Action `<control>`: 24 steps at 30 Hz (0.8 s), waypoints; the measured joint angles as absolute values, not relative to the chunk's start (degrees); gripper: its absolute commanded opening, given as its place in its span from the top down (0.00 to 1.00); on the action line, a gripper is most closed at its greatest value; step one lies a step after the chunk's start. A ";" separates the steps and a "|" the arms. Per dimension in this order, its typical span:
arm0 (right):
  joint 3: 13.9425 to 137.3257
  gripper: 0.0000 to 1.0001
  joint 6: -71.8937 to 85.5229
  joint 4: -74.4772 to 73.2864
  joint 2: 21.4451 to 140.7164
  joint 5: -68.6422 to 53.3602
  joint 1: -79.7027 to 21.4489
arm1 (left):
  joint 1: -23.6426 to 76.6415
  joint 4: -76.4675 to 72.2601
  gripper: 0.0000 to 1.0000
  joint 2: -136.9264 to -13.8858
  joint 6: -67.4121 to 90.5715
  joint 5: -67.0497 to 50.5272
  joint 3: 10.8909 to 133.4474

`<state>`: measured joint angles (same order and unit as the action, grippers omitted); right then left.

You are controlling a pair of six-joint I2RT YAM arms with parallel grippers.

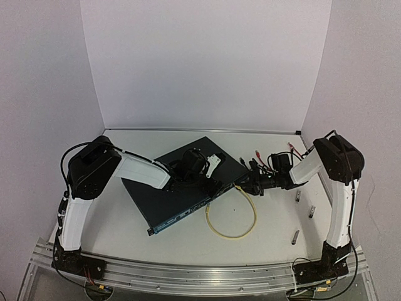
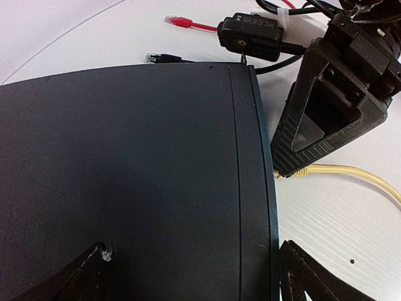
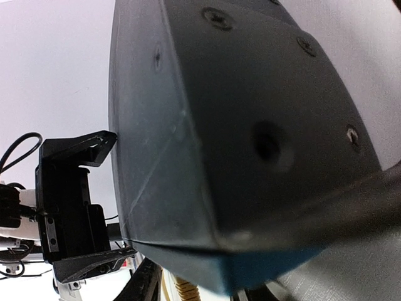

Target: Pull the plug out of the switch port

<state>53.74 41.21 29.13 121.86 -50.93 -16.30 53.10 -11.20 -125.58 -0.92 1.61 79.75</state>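
Right fingers (image 2: 319, 113) over yellow plug (image 2: 299, 171) at switch (image 2: 138, 163) edge, grip unclear; left fingers (image 2: 81, 276) spread.

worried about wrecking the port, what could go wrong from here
1. The right fingers meet the yellow plug only at their tips, so they may slip off or tug the yellow cable instead.
2. The switch may slide with the pull unless the left fingers brace it.
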 measured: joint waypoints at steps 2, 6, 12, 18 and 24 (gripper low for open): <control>53.86 0.70 41.46 29.20 122.02 -50.71 -16.36 | 53.10 -11.20 0.09 -125.58 -0.91 1.61 79.75; 54.02 0.72 41.94 29.56 122.38 -50.68 -16.40 | 53.10 -11.20 0.09 -125.58 -0.87 1.60 79.72; 54.04 0.81 42.33 30.14 122.48 -50.95 -16.45 | 53.10 -11.32 0.09 -125.56 -0.80 1.61 79.66; 54.08 1.00 43.13 31.55 122.48 -51.70 -16.67 | 53.08 -12.10 0.09 -125.54 -0.62 1.67 79.20; 53.83 1.00 45.04 33.86 122.73 -52.05 -16.82 | 52.88 -12.36 0.09 -125.51 -0.54 1.72 79.02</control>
<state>53.83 45.04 33.86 122.73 -52.05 -16.82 52.88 -12.36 -125.51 -0.54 1.72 79.02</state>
